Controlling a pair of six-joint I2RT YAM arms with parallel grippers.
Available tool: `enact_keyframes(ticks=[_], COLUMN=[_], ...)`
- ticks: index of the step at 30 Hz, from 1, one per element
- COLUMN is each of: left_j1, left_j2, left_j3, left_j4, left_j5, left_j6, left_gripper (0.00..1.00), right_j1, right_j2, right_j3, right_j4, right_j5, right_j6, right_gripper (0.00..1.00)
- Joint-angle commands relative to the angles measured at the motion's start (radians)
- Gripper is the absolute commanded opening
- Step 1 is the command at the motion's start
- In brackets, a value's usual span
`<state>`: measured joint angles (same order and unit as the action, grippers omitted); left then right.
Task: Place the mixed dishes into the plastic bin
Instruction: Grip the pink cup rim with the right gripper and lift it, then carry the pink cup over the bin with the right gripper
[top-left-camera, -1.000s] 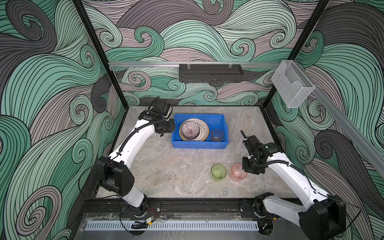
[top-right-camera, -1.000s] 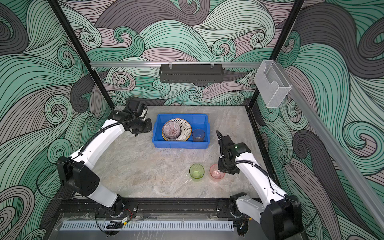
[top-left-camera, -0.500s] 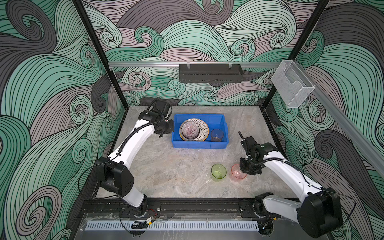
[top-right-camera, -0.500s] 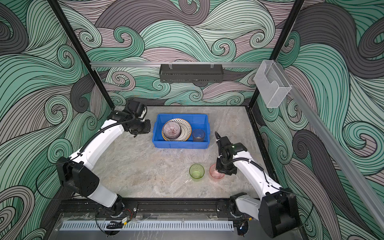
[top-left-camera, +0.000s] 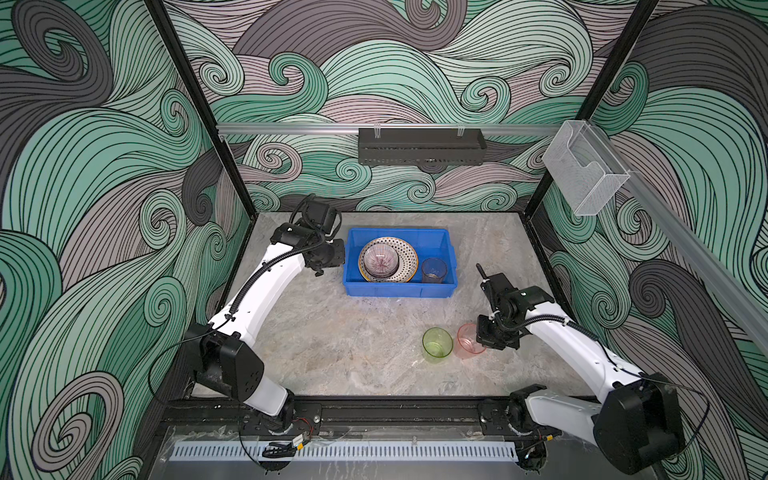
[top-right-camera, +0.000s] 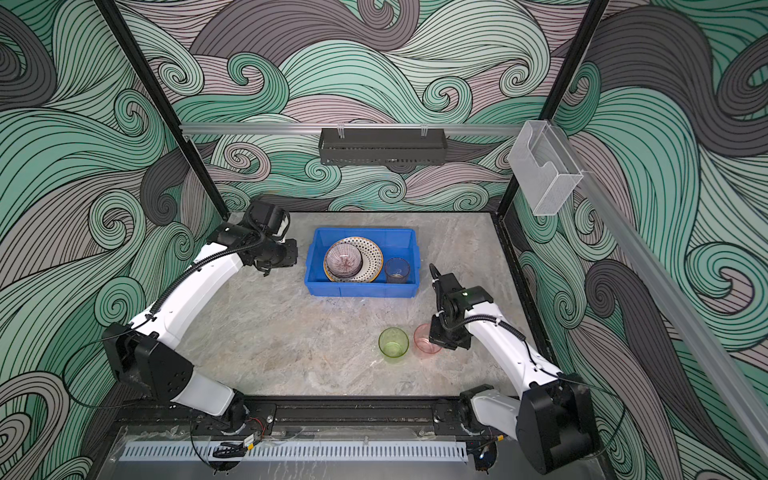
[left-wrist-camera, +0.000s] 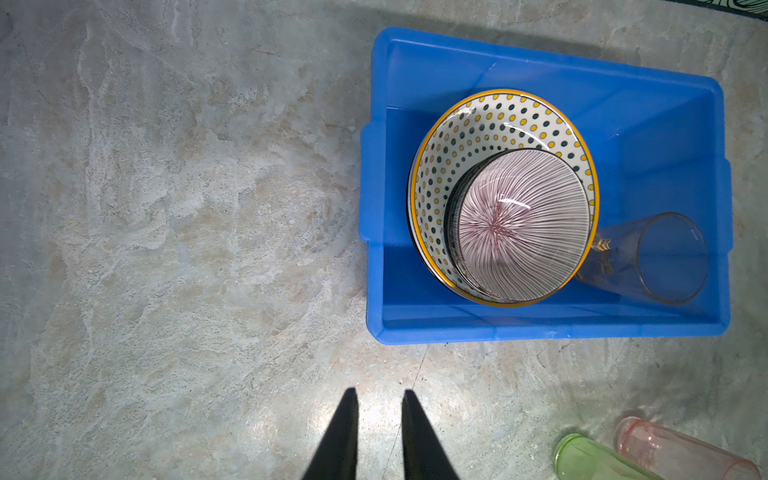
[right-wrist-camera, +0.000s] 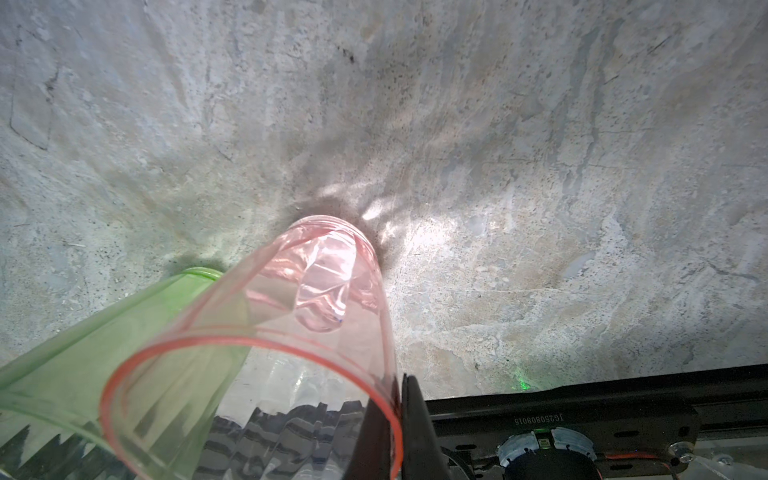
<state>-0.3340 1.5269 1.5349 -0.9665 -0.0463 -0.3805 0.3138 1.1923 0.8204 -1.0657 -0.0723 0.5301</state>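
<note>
Our right hand (right-wrist-camera: 395, 401) pinches the rim of the pink cup (right-wrist-camera: 291, 332) — one finger inside, one outside — on the bench (right-wrist-camera: 540, 166) beside the green cup (right-wrist-camera: 104, 340). Our left hand (left-wrist-camera: 380, 394), narrowly parted and empty, hovers beside the blue bin (left-wrist-camera: 540, 330).

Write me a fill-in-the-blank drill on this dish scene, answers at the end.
1. The right pincer grips the translucent pink plastic cup by its ____.
2. The bright blue rectangular plastic bin holds exactly ____ translucent cup.
3. The purple-striped round bowl sits ____ the dotted yellow-rimmed dish.
4. The left pincer holds ____.
Missing words: rim; one; inside; nothing.
</note>
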Motion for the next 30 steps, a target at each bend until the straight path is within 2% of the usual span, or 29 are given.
enact_keyframes(ticks=[1,16,30], left_j1=[0.009,0.010,0.010], left_j2=[-0.028,-0.047,-0.048], left_j3=[-0.011,-0.007,-0.009], left_j4=[-0.008,0.005,0.005], left_j5=[-0.026,-0.031,-0.038], left_j6=[0.004,-0.003,0.002], left_gripper=[0.23,0.23,0.23], right_j1=[-0.002,-0.003,-0.001], right_j2=[-0.002,-0.007,0.066], right_j3=[0.033,0.185,0.346], right_j4=[-0.016,-0.026,-0.033], right_j5=[0.003,0.060,0.105], right_j6=[-0.008,-0.051,-0.113], right_gripper=[0.00,0.00,0.00])
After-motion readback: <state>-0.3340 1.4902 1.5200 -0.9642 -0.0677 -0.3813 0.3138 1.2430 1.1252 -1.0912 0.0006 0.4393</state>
